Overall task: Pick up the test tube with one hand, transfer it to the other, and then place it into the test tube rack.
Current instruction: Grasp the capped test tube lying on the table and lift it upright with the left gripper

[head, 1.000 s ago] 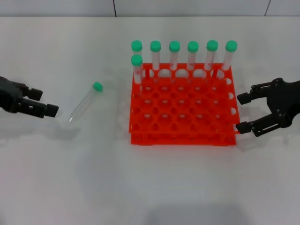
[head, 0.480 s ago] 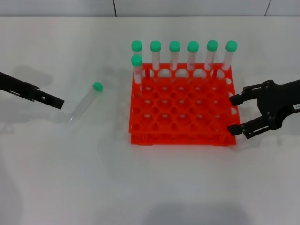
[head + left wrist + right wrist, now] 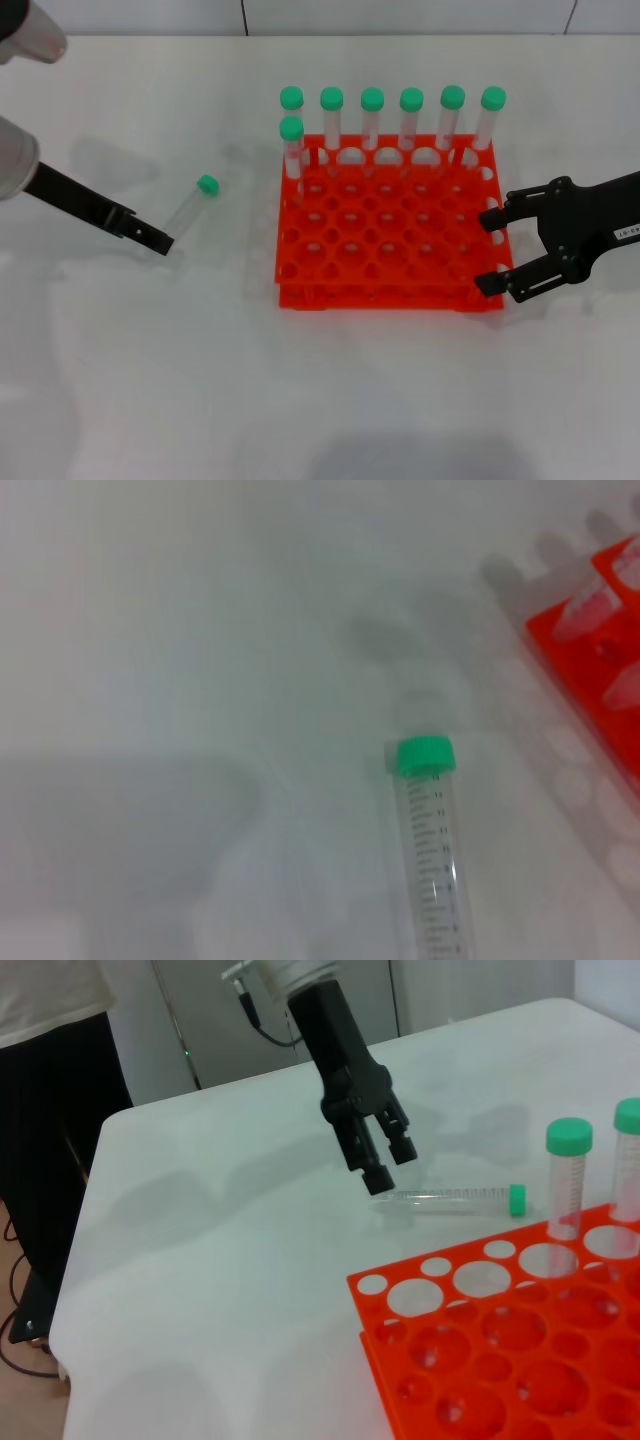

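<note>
Orange-red rack, head view: the test tube rack (image 3: 390,225) stands mid-table with seven green-capped tubes upright along its far side.
Loose tube, head view: the test tube (image 3: 190,212) lies on the white table (image 3: 330,400), cap toward the rack, well left of it.
Left arm, head view: the left gripper (image 3: 155,240) has swung in from the table's left edge over the last second and now points down at the tube's round end; contact is not clear, so the pickup looks about to begin.
Right arm, head view: the right gripper (image 3: 492,250) has crept closer, fingers spread wide at the rack's right edge, holding nothing.
Left wrist view: the tube (image 3: 432,850) lies unlifted on the table; its lower end is cut off, and the gripper's own fingers do not show.
Right wrist view: the left gripper (image 3: 385,1168) hangs just over the tube's (image 3: 450,1198) round end, fingers wide open; it does not grip yet.
</note>
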Controlling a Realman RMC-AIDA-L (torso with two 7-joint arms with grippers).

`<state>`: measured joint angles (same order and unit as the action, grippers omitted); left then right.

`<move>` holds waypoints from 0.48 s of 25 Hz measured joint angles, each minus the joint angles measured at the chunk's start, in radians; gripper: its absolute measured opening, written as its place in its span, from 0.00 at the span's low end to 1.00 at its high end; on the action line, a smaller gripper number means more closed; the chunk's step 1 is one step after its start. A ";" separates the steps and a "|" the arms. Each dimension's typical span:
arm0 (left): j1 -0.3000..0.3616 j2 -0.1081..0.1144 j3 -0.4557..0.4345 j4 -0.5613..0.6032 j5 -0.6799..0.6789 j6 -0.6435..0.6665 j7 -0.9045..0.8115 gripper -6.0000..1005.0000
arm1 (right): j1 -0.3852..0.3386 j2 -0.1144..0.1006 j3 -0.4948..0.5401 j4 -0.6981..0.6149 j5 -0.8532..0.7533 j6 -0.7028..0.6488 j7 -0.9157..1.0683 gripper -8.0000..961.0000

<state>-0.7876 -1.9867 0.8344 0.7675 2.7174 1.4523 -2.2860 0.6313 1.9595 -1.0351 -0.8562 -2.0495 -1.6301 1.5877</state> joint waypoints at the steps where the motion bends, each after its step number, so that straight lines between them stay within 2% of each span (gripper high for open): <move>1: -0.006 -0.002 0.002 -0.011 0.001 -0.010 -0.004 0.86 | 0.000 0.000 0.000 0.000 0.000 0.000 0.000 0.90; 8: -0.026 -0.020 0.011 -0.032 0.002 -0.050 -0.021 0.85 | 0.000 0.001 -0.002 0.002 0.000 0.000 -0.001 0.90; 12: -0.034 -0.022 0.028 -0.055 0.006 -0.066 -0.030 0.85 | 0.001 0.003 -0.005 0.002 0.000 0.000 -0.001 0.90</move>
<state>-0.8217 -2.0089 0.8619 0.7126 2.7236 1.3861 -2.3160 0.6325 1.9622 -1.0399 -0.8544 -2.0494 -1.6305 1.5863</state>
